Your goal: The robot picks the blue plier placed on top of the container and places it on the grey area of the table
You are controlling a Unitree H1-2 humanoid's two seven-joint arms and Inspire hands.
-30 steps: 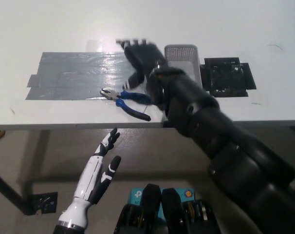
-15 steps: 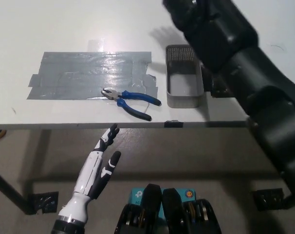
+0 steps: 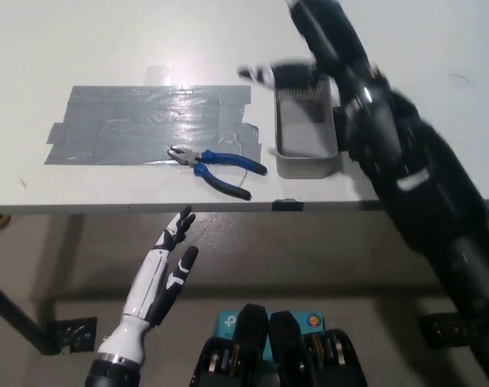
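The blue-handled pliers (image 3: pixel 218 168) lie flat near the table's front edge. Their metal head rests on the grey taped area (image 3: pixel 140 121) and their handles point right toward the grey mesh container (image 3: pixel 307 133). Nothing holds them. My black right arm (image 3: pixel 390 153) rises from the bottom right, passes over the container's right side and leaves the picture at the top, so its fingertips are out of sight. Its blurred thumb shows over the container's far left corner. My white left hand (image 3: pixel 168 262) hangs below the table edge, open with fingers apart.
The white table's front edge (image 3: pixel 107 210) runs across the middle of the picture. A black bracket (image 3: pixel 67 334) lies on the floor at lower left. The arm covers whatever lies right of the container.
My right arm has lifted off the pliers and swung up and to the right, uncovering the container. The pliers stay where they lay. The left hand has barely moved.
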